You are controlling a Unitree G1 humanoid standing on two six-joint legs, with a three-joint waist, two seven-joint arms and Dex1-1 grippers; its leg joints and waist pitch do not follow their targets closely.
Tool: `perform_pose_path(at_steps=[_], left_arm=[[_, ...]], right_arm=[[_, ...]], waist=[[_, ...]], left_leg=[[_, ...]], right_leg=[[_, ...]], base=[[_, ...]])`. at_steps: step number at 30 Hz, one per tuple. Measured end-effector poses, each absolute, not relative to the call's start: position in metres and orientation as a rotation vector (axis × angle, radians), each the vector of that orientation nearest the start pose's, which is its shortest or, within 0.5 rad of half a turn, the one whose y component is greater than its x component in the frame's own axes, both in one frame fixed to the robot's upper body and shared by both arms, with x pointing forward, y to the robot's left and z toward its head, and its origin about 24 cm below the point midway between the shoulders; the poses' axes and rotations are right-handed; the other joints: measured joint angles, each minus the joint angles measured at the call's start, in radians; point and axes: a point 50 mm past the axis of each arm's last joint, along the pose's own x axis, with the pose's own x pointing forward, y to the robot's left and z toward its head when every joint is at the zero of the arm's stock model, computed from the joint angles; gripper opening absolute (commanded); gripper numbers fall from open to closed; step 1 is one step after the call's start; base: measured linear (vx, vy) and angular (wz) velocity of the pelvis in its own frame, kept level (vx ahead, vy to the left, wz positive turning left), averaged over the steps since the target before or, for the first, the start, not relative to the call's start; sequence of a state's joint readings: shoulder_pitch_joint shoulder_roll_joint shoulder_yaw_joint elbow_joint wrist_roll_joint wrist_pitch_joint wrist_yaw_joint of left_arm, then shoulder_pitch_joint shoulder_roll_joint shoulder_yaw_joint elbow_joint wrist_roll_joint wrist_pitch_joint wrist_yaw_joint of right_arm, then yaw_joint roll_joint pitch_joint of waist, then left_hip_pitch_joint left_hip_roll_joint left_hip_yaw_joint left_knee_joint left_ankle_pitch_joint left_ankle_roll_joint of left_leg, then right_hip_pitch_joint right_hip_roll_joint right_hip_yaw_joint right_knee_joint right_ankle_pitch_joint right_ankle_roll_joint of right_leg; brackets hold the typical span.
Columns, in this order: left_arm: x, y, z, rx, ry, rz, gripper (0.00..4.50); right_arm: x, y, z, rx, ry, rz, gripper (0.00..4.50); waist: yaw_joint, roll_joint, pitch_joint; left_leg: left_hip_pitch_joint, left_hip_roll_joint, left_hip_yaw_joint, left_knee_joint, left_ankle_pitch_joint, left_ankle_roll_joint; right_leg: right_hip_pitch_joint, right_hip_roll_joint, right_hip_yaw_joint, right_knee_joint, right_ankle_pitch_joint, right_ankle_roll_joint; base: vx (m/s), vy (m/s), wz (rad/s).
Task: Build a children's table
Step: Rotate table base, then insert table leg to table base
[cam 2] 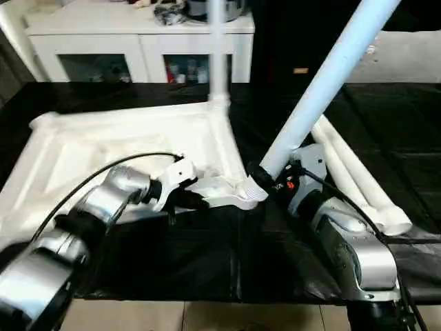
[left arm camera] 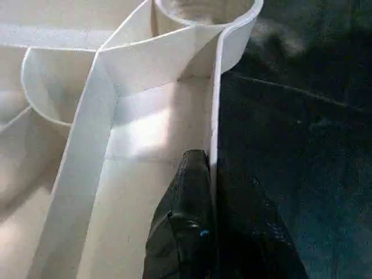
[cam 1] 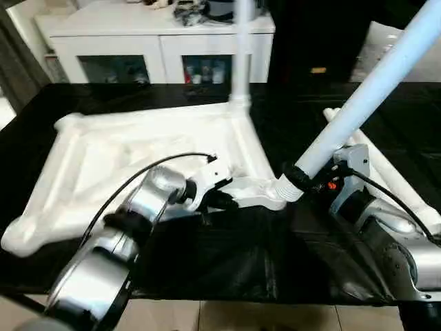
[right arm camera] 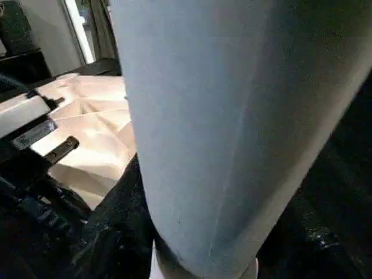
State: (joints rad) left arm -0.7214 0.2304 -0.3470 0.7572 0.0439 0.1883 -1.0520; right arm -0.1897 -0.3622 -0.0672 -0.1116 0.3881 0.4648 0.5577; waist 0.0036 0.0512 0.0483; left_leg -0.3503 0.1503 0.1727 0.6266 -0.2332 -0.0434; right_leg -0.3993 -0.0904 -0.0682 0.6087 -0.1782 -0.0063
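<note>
White plastic, the children's table top [cam 1: 138, 155] lies upside down on a black-covered table [cam 1: 227, 265], its X-ribbed underside up, taking the left and middle of the surface. The left end effector [cam 1: 219, 200] is pinched shut on the thin side wall at the top's near right edge, one black finger [left arm camera: 189, 192] inside the wall, just short of the round corner socket [left arm camera: 203, 11]. One leg [cam 1: 241, 52] stands upright in the far right corner socket. To the right, the right end effector [cam 1: 310, 181] is closed around the lower end of a slanted leg [cam 1: 372, 89], whose tip meets the near right corner socket. Two more legs [cam 2: 344, 176] lie on the black cover just right of that arm. Behind stands a white cabinet [cam 1: 158, 41] with glass doors. Bare black cover runs along the table's near edge, between the forearms.
</note>
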Motion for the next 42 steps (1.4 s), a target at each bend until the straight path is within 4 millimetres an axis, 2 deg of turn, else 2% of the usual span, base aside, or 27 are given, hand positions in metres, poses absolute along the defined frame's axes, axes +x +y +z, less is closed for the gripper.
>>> perform_pose_path(at_steps=[3,9,12,23,28,29,33,34,36,38,39,42], left_arm=[[0.318,0.093,0.045,0.397,0.441,-1.279,0.00],[0.298,0.093,0.047,0.447,0.381,-1.379,0.00],[0.297,0.093,0.047,0.442,0.385,-1.376,0.00],[0.297,0.094,0.047,0.471,0.362,-1.385,0.00],[0.303,0.092,0.047,0.498,0.345,-1.392,0.00],[0.303,0.092,0.047,0.491,0.351,-1.393,0.44],[0.305,0.092,0.047,0.473,0.360,-1.391,0.61],[0.305,0.093,0.047,0.477,0.353,-1.393,0.85],[0.306,0.093,0.046,0.479,0.349,-1.399,0.94],[0.306,0.093,0.046,0.473,0.349,-1.415,0.94],[0.307,0.094,0.046,0.472,0.352,-1.421,0.65],[0.308,0.094,0.046,0.471,0.358,-1.429,0.64]], right_arm=[[0.277,-0.180,0.092,0.057,0.153,0.625,1.89],[0.275,-0.172,0.091,0.033,0.177,0.720,1.89],[0.275,-0.169,0.090,0.027,0.184,0.749,1.89],[0.274,-0.172,0.089,0.012,0.198,0.772,1.89],[0.274,-0.172,0.089,0.011,0.197,0.774,1.89],[0.274,-0.171,0.089,0.011,0.197,0.775,1.89],[0.272,-0.172,0.087,0.015,0.204,0.779,1.89],[0.272,-0.172,0.087,0.015,0.204,0.780,1.89],[0.272,-0.172,0.087,0.015,0.204,0.780,1.89],[0.272,-0.172,0.087,0.015,0.204,0.784,1.89],[0.272,-0.172,0.087,0.015,0.204,0.788,1.89],[0.271,-0.172,0.087,0.014,0.207,0.790,1.89]], waist=[[-0.001,0.002,-0.001],[0.011,0.001,-0.001],[0.016,0.001,-0.001],[0.016,0.002,-0.001],[0.025,0.002,-0.001],[0.026,0.002,-0.001],[0.025,0.002,-0.001],[0.026,0.002,-0.001],[0.026,0.002,-0.001],[0.027,0.002,-0.001],[0.027,0.002,-0.001],[0.026,0.002,-0.001]], left_leg=[[-0.001,0.000,0.000,-0.004,0.000,0.000],[-0.002,0.000,0.000,-0.007,0.002,0.003],[-0.003,0.000,0.000,-0.007,0.001,0.003],[-0.003,0.000,0.000,-0.008,0.000,0.000],[-0.002,0.000,0.000,-0.008,-0.002,-0.003],[-0.002,0.000,0.000,-0.008,-0.002,-0.003],[-0.002,0.000,0.000,-0.008,-0.002,-0.003],[-0.002,0.000,0.000,-0.008,-0.002,-0.003],[-0.002,0.000,0.000,-0.008,-0.002,-0.003],[-0.002,0.000,0.000,-0.008,-0.002,-0.003],[-0.003,0.000,0.000,-0.008,-0.002,-0.003],[-0.002,0.000,0.000,-0.008,-0.002,-0.003]], right_leg=[[-0.001,0.000,0.000,-0.001,-0.002,0.003],[-0.003,0.000,-0.001,-0.001,-0.004,0.000],[-0.003,0.000,-0.001,-0.002,-0.004,0.000],[-0.004,0.000,-0.001,-0.002,-0.005,0.000],[-0.003,0.000,0.000,-0.002,-0.004,-0.001],[-0.003,0.000,0.000,-0.002,-0.004,-0.001],[-0.003,0.000,0.000,-0.002,-0.004,-0.001],[-0.003,0.000,0.000,-0.002,-0.003,-0.002],[-0.003,0.000,0.000,-0.002,-0.004,-0.002],[-0.003,0.000,0.000,-0.002,-0.004,-0.002],[-0.003,0.000,0.000,-0.002,-0.004,-0.002],[-0.003,0.000,0.000,-0.002,-0.003,-0.002]], base=[[0.000,0.000,0.00],[0.000,0.000,0.00],[0.000,0.000,0.00],[0.000,0.000,0.00],[0.000,0.000,0.00],[0.000,0.000,0.00],[0.000,0.000,0.00],[0.000,0.000,0.00],[0.000,0.000,0.00],[0.000,0.000,0.00],[0.000,0.000,0.00],[0.000,0.000,0.00]])
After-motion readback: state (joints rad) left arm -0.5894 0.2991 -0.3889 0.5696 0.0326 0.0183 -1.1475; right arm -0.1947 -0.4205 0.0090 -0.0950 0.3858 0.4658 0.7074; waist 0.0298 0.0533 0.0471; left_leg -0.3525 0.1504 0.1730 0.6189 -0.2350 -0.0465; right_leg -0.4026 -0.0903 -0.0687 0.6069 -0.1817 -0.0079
